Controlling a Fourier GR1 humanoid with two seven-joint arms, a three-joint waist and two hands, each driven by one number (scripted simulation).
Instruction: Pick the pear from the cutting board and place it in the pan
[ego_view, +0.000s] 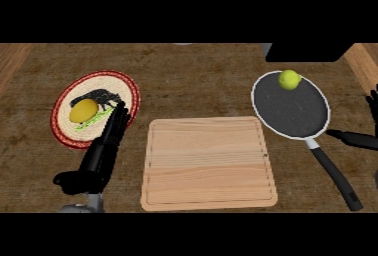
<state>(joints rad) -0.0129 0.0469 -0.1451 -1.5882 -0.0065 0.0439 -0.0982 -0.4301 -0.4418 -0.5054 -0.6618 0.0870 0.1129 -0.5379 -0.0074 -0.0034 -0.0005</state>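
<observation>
The yellow-green pear (289, 79) lies inside the dark pan (295, 112), close to its far rim. The pan's black handle (336, 175) runs toward the lower right. The wooden cutting board (209, 162) in the middle has nothing on it. My right hand (359, 139) shows at the right edge beside the pan, apart from the pear, with straight fingers and the thumb pointing at the handle's base. My left hand (103, 150) stretches up on the left, its straight fingers reaching over the right rim of a plate, holding nothing.
A red-rimmed woven plate (96, 76) at the left holds a yellow fruit (83, 110) and a dark patterned patch. A black block (306, 51) sits at the back right, just behind the pan. Wooden strips border the counter at both sides.
</observation>
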